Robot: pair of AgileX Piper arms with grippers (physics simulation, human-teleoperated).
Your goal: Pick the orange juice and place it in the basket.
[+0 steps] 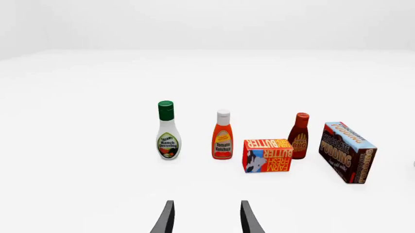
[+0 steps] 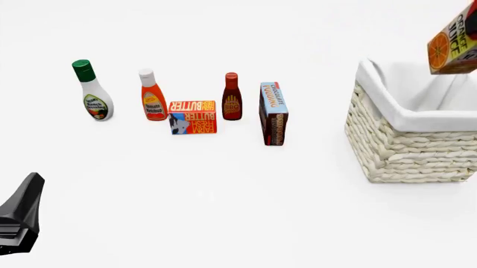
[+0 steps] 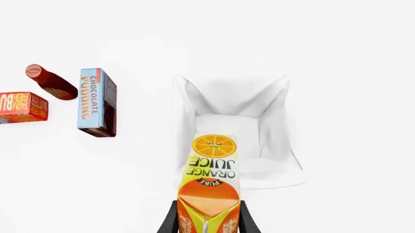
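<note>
The orange juice (image 3: 210, 184) is a tall orange-and-yellow carton with an orange-slice picture. My right gripper (image 3: 207, 221) is shut on it, one dark finger against each side. It hangs in the air over the basket (image 3: 194, 104), whose white liner shows below the carton. In the front view the orange juice (image 2: 452, 44) sits at the top right edge, tilted, above the wicker basket (image 2: 402, 151); the right gripper itself is out of frame there. My left gripper (image 1: 206, 218) is open and holds nothing, low and well short of the row of groceries.
Left of the basket stand a ranch dressing bottle (image 2: 92, 92), a ketchup bottle (image 2: 153, 96), a flat butter box (image 2: 193, 117), a BBQ sauce bottle (image 2: 232, 97) and a chocolate pudding box (image 2: 273, 113). Part of the left arm (image 2: 20, 220) shows at the lower left.
</note>
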